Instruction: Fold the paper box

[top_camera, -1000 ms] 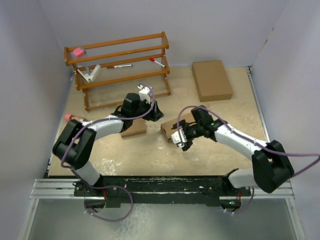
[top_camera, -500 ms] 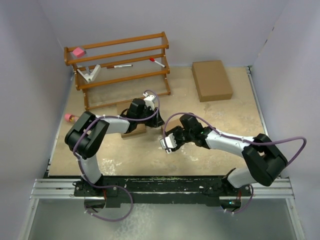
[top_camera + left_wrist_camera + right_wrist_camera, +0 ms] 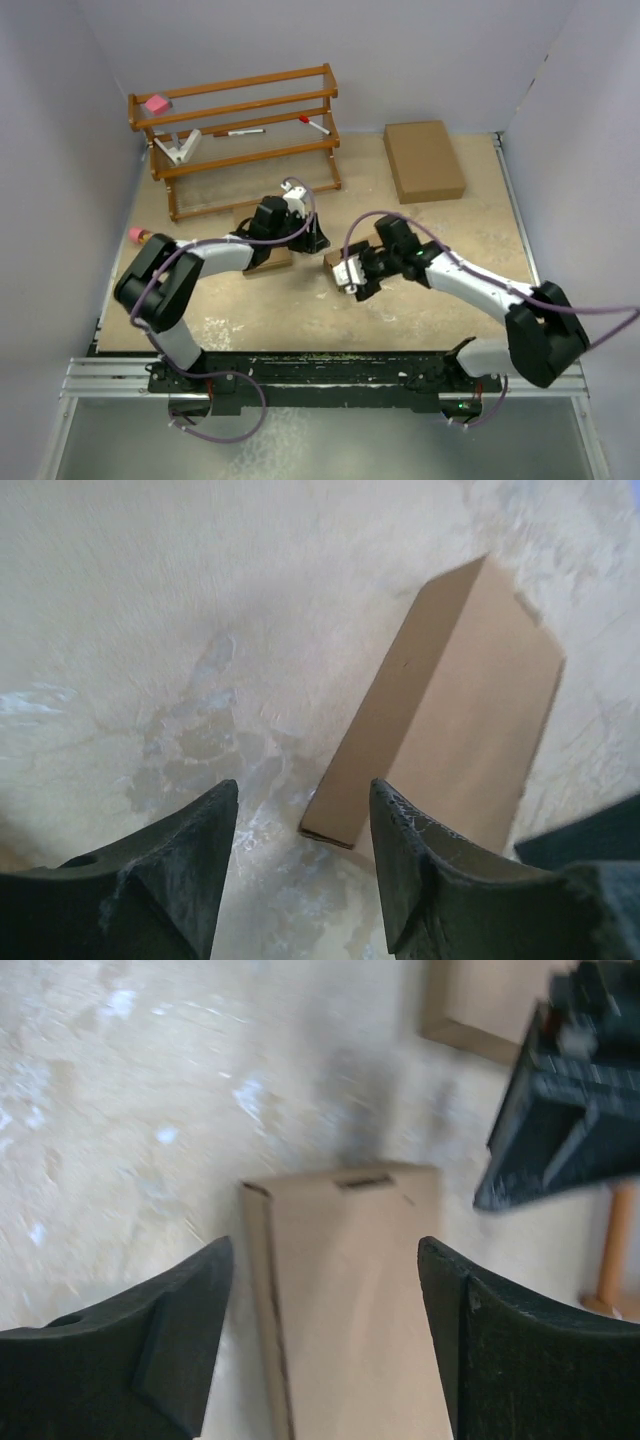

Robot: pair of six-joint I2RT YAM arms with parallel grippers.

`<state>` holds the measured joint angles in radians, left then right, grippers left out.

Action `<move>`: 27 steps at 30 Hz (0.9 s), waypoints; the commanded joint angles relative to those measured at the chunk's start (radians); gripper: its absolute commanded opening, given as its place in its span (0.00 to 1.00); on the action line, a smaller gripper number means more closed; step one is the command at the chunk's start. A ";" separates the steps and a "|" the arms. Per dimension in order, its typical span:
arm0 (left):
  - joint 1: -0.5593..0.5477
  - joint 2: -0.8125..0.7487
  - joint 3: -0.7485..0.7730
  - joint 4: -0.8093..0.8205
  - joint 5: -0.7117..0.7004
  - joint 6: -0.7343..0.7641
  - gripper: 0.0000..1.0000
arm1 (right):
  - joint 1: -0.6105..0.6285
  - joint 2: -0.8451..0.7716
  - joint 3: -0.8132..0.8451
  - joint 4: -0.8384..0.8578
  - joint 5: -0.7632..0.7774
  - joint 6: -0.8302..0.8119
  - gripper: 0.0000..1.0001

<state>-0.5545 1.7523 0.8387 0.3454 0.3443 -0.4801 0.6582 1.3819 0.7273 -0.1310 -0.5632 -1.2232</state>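
The paper box (image 3: 332, 263) is a slim folded brown box lying flat near the table's middle. My right gripper (image 3: 343, 268) hangs over it. In the right wrist view the paper box (image 3: 350, 1290) runs lengthwise between the two spread black fingers of my right gripper (image 3: 325, 1250), which is open, with table showing beside the left finger. My left gripper (image 3: 311, 239) sits just left of the box. In its wrist view the left gripper (image 3: 305, 790) is open over bare table, and the paper box (image 3: 440, 710) lies ahead to the right, its near corner close to the right fingertip.
A wider brown box (image 3: 266, 263) lies under the left forearm. A large flat brown box (image 3: 424, 160) rests at the back right. A wooden rack (image 3: 235, 130) with pens and small items stands at the back left. A pink object (image 3: 137, 235) lies by the left wall.
My right gripper swung toward the near left half a second ago and has come back over the paper box. The left gripper shifted only slightly. The box stays in place.
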 commanded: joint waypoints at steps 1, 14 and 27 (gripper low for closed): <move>0.003 -0.220 0.028 -0.030 -0.147 0.019 0.59 | -0.165 -0.109 0.120 -0.211 -0.210 0.066 0.79; 0.021 -0.613 -0.350 0.269 -0.164 -0.104 0.98 | -0.708 0.245 0.302 -0.202 -0.357 0.916 0.90; -0.086 -0.344 -0.481 0.451 -0.065 -0.480 0.98 | -0.748 0.506 0.366 -0.326 -0.536 0.834 0.60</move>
<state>-0.6136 1.3636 0.3794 0.6769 0.3141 -0.8326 -0.0902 1.8641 1.0466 -0.3824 -0.9939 -0.3687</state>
